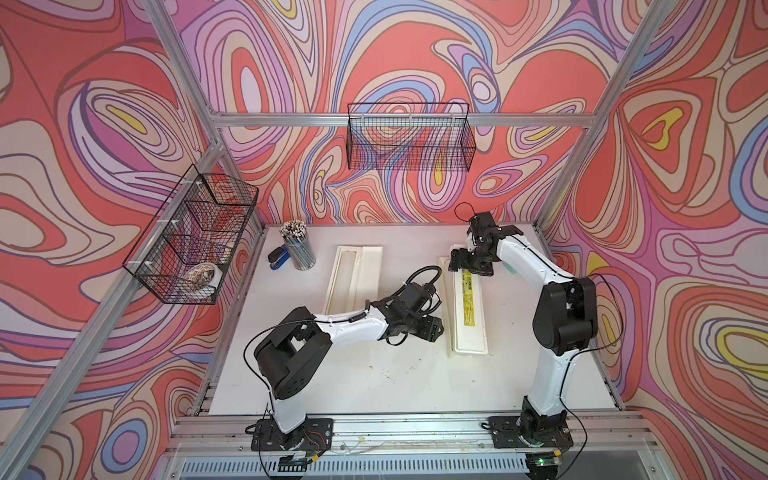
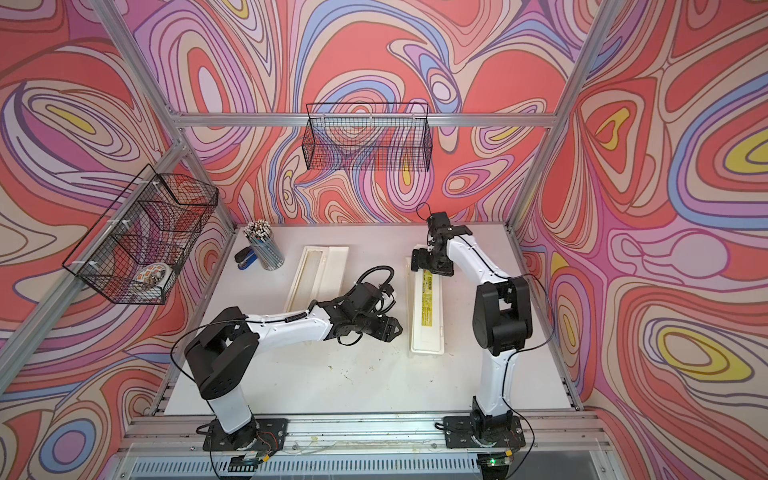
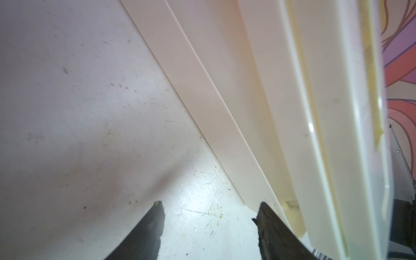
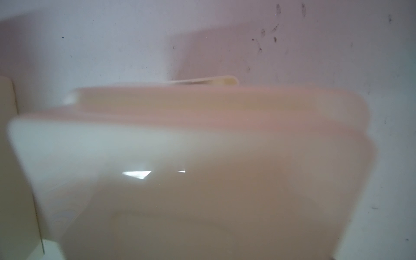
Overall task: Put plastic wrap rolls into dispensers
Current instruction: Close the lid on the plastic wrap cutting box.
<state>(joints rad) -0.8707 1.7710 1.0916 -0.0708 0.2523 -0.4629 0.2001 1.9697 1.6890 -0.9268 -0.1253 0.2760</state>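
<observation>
Two cream-white dispensers lie lengthwise on the table in both top views. The left dispenser (image 1: 353, 270) (image 2: 316, 270) lies with its lid folded open. The right dispenser (image 1: 469, 316) (image 2: 428, 320) is not fully closed, its yellow label up. My left gripper (image 1: 436, 328) (image 3: 209, 209) is low beside the right dispenser's (image 3: 292, 90) near half, open, with only bare table between its fingers. My right gripper (image 1: 465, 264) is over that dispenser's far end. The box (image 4: 180, 146) fills the right wrist view and hides the fingers. No plastic wrap rolls show in any view.
A cup of pencils (image 1: 297, 245) and a blue stapler (image 1: 277, 257) stand at the table's back left. One wire basket (image 1: 409, 137) hangs on the back wall. Another (image 1: 191, 237) hangs on the left wall with a bowl inside.
</observation>
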